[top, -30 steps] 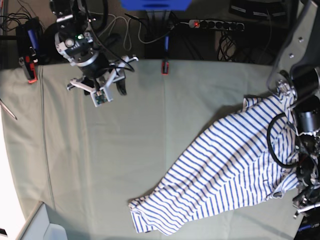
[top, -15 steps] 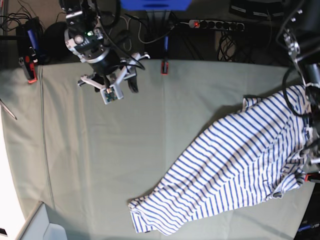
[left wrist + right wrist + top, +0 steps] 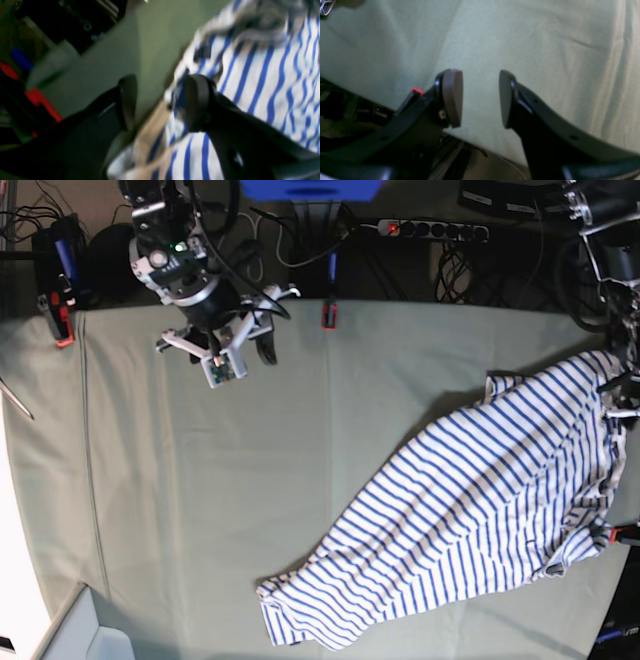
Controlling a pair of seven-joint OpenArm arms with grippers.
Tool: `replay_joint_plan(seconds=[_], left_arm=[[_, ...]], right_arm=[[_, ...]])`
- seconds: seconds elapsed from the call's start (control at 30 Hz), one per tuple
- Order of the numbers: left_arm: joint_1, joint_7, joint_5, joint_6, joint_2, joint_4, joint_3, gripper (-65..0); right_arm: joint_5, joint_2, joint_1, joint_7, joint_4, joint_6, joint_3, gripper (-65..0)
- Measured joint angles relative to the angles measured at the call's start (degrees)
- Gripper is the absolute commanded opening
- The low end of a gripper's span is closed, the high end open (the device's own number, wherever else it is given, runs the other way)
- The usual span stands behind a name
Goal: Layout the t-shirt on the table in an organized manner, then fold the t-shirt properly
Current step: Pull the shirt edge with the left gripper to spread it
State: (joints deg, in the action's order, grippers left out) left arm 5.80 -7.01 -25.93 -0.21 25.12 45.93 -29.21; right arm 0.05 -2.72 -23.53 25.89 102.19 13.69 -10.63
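Since a second ago your left arm has moved sideways and lower over the t-shirt [image 3: 470,520]; it's still bunched on the tabletop [image 3: 300,460], unfolded, both jaws apart, empty.

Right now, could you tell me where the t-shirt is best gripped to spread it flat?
Probably the bunched corner of the t-shirt nearest the camera, coming from the bare table beside it: the cloth folds thick there, and the edge lies clear.

left wrist view blurred, t-shirt [image 3: 470,520] right edge cut off
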Motion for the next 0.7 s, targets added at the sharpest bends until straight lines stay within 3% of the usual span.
replay_joint_plan(seconds=[0.43,0.7], left_arm=[[2.6,-0.4,0.2,-0.2,-1.8,-3.5,-0.9,-34.7],[3.6,-0.3,0.2,-0.2,-1.6,-3.9,8.1,-34.7]], right_arm=[[0.0,0.0,0.0,0.0,0.0,0.0,0.0,-40.2],[0.0,0.0,0.0,0.0,0.0,0.0,0.0,-40.2]])
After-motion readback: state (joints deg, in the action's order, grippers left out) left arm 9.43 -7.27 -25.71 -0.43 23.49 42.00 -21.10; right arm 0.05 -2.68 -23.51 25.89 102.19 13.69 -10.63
